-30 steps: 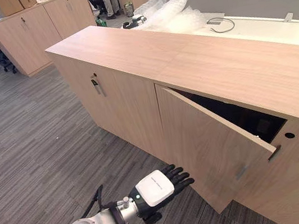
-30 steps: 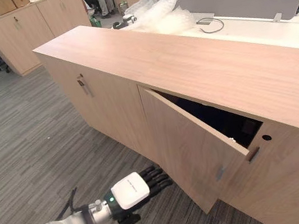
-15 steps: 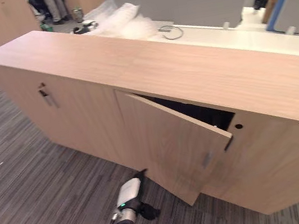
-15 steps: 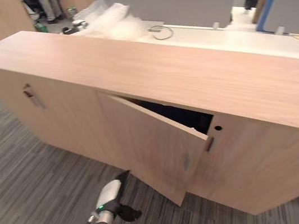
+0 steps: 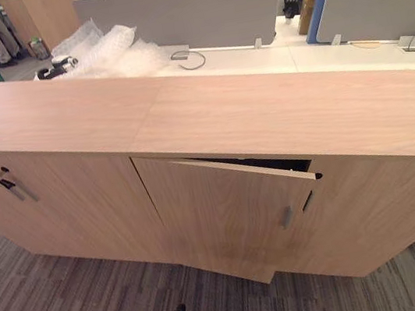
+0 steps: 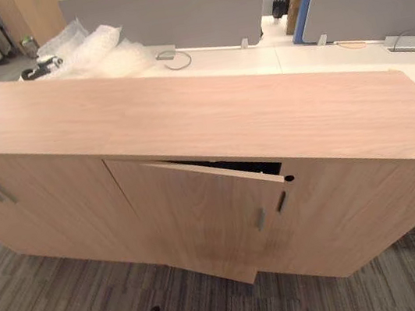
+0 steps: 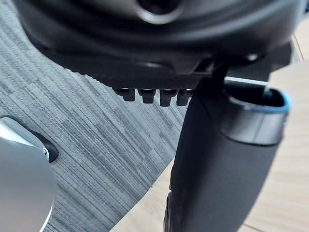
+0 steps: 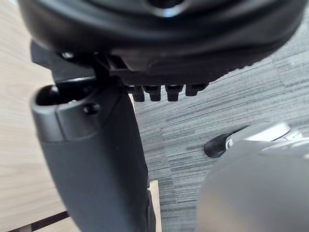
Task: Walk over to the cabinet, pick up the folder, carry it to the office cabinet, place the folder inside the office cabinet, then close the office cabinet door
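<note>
Left hand (image 7: 222, 164) and right hand (image 8: 96, 159) both hang low over the carpet (image 7: 96, 130), fingers slack and holding nothing. Since neither carries the folder, I judge it already lies inside the cabinet (image 5: 279, 108), hidden behind the door (image 5: 216, 209), which stands ajar with a dark gap behind its free edge. Closing the door is what remains. Pushed too softly or off-centre, the door could bounce back; a folder poking out would block it.

probably an open-plan office: grey desk dividers (image 5: 178, 22), white desks (image 5: 318, 55), low wooden cabinet (image 5: 185, 112), grey carpet (image 5: 57, 305)
</note>
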